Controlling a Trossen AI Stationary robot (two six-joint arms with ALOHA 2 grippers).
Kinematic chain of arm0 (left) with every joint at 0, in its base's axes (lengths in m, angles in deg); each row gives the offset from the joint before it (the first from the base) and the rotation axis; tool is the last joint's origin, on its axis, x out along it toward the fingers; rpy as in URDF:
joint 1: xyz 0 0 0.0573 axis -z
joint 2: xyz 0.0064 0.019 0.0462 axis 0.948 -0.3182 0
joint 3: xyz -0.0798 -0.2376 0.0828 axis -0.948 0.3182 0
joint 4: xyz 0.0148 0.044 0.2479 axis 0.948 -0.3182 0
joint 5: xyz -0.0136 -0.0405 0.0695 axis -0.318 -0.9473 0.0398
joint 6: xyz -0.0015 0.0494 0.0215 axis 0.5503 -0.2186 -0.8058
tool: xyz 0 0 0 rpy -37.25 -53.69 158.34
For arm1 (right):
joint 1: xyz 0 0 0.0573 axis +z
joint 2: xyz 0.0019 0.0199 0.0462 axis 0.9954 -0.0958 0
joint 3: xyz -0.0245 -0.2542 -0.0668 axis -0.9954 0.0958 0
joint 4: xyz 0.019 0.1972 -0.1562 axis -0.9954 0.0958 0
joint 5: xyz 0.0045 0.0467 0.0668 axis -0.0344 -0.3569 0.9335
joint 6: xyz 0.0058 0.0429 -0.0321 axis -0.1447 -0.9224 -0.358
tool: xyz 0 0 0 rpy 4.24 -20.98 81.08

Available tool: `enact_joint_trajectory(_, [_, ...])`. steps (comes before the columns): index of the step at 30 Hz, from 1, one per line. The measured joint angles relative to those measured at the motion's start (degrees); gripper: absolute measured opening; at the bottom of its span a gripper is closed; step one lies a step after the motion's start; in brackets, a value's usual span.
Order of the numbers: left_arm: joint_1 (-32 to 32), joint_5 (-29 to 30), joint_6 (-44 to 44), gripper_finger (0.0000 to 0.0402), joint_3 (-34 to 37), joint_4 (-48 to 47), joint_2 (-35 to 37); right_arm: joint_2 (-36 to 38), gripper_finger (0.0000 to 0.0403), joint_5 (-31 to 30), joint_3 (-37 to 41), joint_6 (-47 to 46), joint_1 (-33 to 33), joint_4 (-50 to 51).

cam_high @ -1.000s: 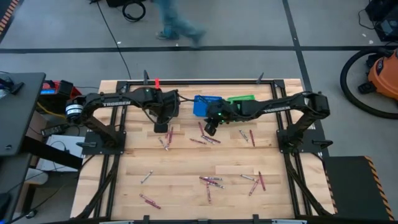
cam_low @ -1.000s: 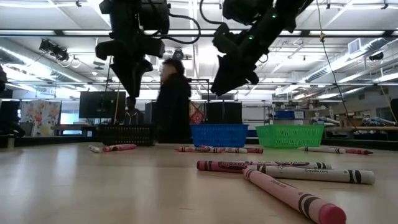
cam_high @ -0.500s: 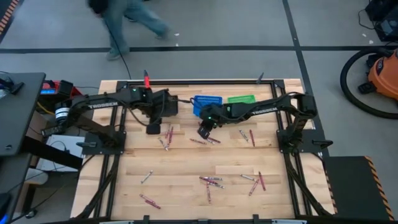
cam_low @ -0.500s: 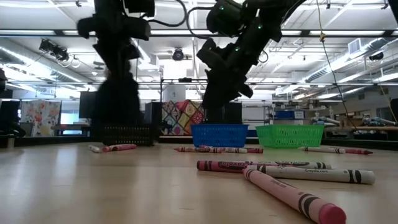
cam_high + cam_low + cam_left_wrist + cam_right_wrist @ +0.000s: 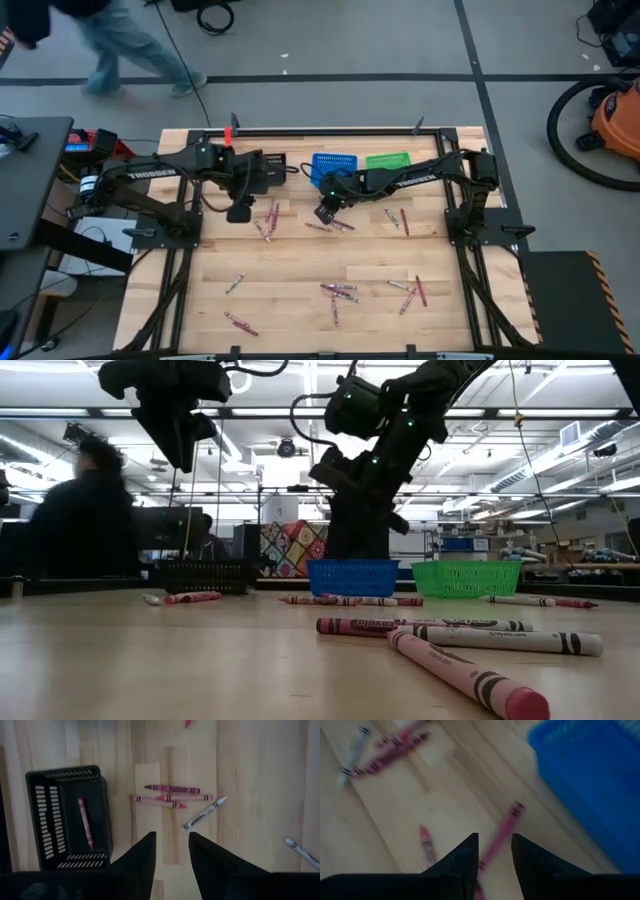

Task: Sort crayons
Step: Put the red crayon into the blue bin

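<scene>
Red, pink and pale crayons lie scattered over the wooden table [image 5: 300,260], with one group [image 5: 337,291] near the front and three close to the low camera. My left gripper [image 5: 238,212] hangs open and empty, high above the table [image 5: 185,455], beside the black basket [image 5: 70,817], which holds one pink crayon [image 5: 85,822]. Past its fingers lie three pink crayons [image 5: 170,795] and a pale one [image 5: 204,813]. My right gripper [image 5: 325,212] is open and low in front of the blue basket [image 5: 595,775], over a magenta crayon [image 5: 502,832], with a red crayon [image 5: 427,842] beside it.
The black basket [image 5: 268,165], the blue basket [image 5: 333,168] and a green basket [image 5: 387,159] stand in a row at the table's back edge. A person [image 5: 100,40] walks on the floor behind the table, at the left in the low view [image 5: 85,520].
My left gripper has moved left and risen. My right gripper has moved left and come down in front of the blue basket. The person has walked to the left.
</scene>
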Motion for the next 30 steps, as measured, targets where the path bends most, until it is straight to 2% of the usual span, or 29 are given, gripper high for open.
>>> enact_joint_trajectory(30, [0.1,0.0,3.6,0.0125,0.0,1.3,0.1,-7.8,0.0124,-1.1,0.0,0.2,0.4,-4.3])
